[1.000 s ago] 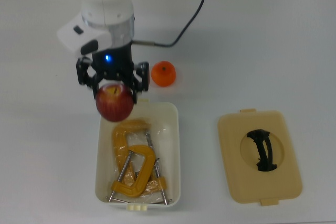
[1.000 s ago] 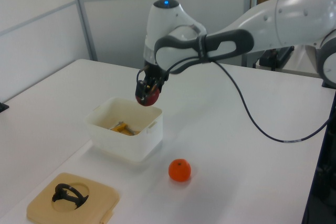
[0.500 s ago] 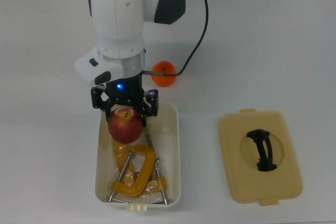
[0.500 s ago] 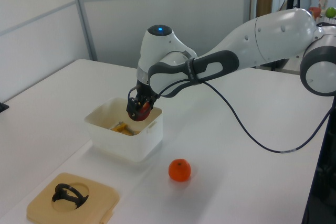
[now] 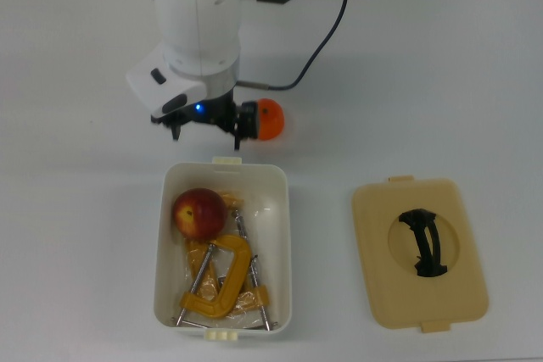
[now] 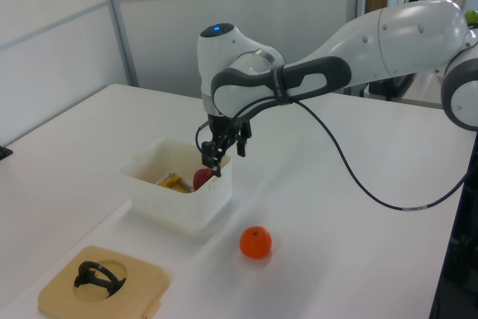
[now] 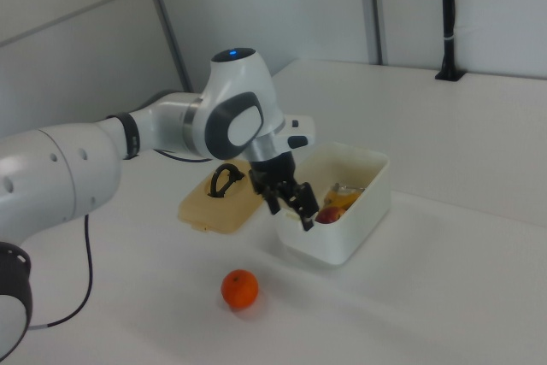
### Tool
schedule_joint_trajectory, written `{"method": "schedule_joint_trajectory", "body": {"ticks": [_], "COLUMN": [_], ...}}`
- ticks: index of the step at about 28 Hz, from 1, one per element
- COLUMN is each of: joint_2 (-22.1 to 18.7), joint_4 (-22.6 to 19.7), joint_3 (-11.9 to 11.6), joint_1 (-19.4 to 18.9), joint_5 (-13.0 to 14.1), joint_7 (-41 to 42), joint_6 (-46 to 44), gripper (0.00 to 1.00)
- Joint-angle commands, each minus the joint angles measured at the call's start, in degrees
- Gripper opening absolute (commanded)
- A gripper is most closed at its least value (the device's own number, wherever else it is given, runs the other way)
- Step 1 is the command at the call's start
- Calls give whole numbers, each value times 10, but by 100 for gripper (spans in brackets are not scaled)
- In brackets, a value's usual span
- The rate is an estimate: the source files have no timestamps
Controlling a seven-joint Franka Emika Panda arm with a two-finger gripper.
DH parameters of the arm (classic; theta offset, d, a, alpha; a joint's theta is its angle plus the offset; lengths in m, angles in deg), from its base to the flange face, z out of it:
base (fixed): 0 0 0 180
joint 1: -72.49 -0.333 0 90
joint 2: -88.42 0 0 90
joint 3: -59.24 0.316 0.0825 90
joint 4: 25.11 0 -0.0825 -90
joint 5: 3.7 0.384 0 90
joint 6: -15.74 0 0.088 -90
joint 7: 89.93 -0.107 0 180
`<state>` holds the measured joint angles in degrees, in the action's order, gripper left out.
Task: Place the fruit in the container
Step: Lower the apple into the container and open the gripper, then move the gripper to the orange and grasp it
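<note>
Red with yellowish patches, the apple lies inside the white container, in the end nearest the arm, resting against the yellow-orange C-clamps that fill the remainder of the tub. In the left view the apple shows just above the container's rim; in the right view it sits against the near wall. The gripper hangs empty above the container's short end, its fingers spread apart and clear of the fruit (left view, right view). The orange rests on the white worktop outside the container, partly hidden by the gripper in the top view and well apart from the tub in the left view and right view. The tan lid with black handle lies flat on the top view's right.
</note>
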<state>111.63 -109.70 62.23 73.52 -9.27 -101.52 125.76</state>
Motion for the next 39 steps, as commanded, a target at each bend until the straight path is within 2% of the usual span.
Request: {"method": "schedule_joint_trajectory", "body": {"ticks": [1,4,7,14,25,37,38,39], "joint_2": [-21,-20,-19,-6,39,55,55,55], "joint_4": [-13,-27,-56,-94,-95,-92,-92,-92], "joint_3": [8,18,26,29,29,29,29,29], "joint_1": [-16,-23,-39,-66,-90,-91,-91,-91], "joint_5": [-9,-14,-30,-34,-66,-72,-77,-88], "joint_7": [37,46,45,45,38,30,31,33], "joint_6": [-121,-150,-151,-151,-126,-63,-62,-63], "gripper": [100,100,100,100,100,100,94,75]}}
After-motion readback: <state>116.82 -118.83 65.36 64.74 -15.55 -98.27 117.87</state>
